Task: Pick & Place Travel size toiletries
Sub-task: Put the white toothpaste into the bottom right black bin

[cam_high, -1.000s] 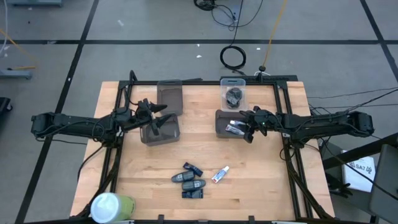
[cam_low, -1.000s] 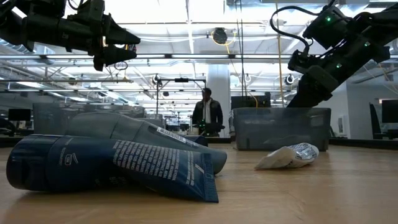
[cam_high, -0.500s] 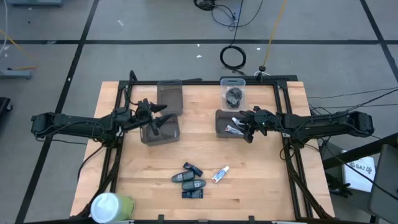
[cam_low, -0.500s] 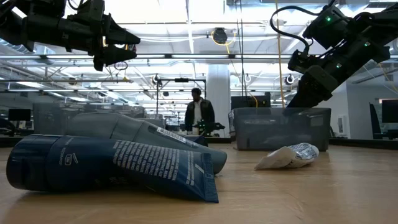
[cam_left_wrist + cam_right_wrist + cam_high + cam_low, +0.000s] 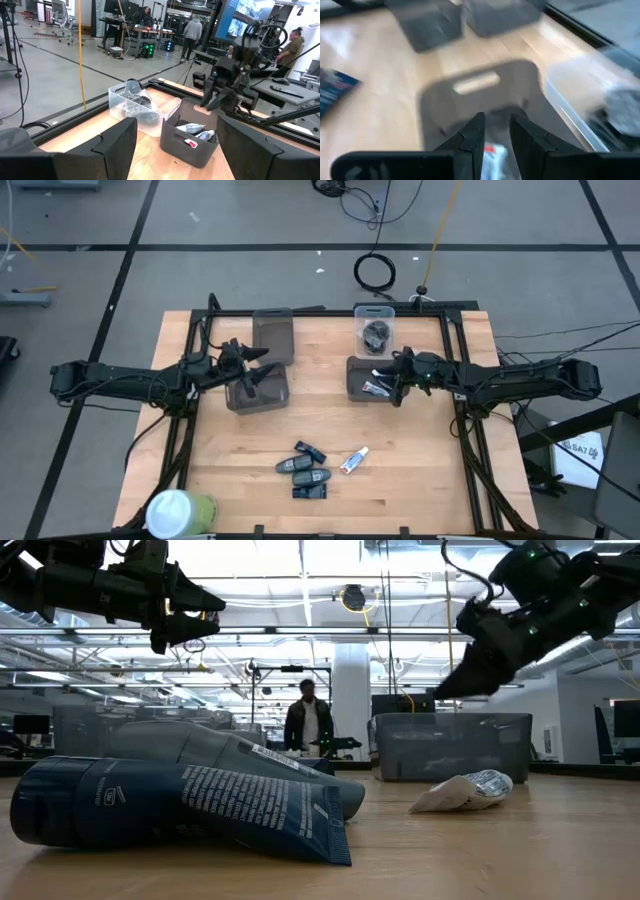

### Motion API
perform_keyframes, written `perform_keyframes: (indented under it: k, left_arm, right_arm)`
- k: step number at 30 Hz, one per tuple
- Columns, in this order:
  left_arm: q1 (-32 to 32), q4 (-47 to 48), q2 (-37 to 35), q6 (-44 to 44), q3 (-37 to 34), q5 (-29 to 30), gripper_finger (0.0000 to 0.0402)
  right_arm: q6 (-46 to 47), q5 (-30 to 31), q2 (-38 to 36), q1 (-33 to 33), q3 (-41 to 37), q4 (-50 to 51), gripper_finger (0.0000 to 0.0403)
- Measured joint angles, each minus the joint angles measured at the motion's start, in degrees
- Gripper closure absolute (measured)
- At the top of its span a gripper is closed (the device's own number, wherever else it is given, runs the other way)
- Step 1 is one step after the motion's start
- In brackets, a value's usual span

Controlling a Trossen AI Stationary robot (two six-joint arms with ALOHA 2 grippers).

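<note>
Several dark oblong toiletries with blue accents (image 5: 303, 471) and one little white tube (image 5: 353, 461) lie flat on the wooden table near its front edge. In the low view the dark tubes (image 5: 180, 805) and the white tube (image 5: 465, 790) show close up. More white tubes (image 5: 377, 387) lie in the right grey bin (image 5: 352, 370). Dark lumps (image 5: 377, 333) lie in the clear bin (image 5: 376, 315). My right gripper (image 5: 393, 382) hovers above the right grey bin, its fingers (image 5: 470, 137) almost together and empty. My left gripper (image 5: 262, 373) is open and empty above the left grey bin (image 5: 258, 395).
A second grey bin (image 5: 273, 335) stands at the back left. A big white-and-green cylinder (image 5: 180, 510) stands at the front left corner. A black frame (image 5: 200, 340) runs along the table's sides. A person (image 5: 305, 725) walks in the room behind.
My right gripper has risen out of the right grey bin to above its rim and has tipped from pointing down toward level. My left gripper has kept still. The person in the background has walked leftward.
</note>
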State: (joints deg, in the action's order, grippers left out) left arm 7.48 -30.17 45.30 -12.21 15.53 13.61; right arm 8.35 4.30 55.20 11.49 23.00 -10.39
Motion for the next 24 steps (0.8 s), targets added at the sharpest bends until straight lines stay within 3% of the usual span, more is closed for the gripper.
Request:
perform_keyframes:
  k: [6, 11, 18, 24]
  left_arm:
    - [0.0, 0.0, 0.0, 0.0, 0.0, 0.0, 0.0131]
    - [0.0, 0.0, 0.0, 0.0, 0.0, 0.0, 0.0131]
    - [0.0, 0.0, 0.0, 0.0, 0.0, 0.0, 0.0131]
    - [0.0, 0.0, 0.0, 0.0, 0.0, 0.0, 0.0131]
  right_arm:
    - [0.7, -11.6, 0.0, -0.8, 0.0, -7.6, 0.0318]
    - [0.6, -17.9, 0.0, -3.8, 0.0, -10.0, 0.0318]
    - [0.6, -18.1, 0.0, -9.9, 0.0, -11.6, 0.0319]
    - [3.6, -18.0, 0.0, -16.2, -4.5, -24.4, 0.0319]
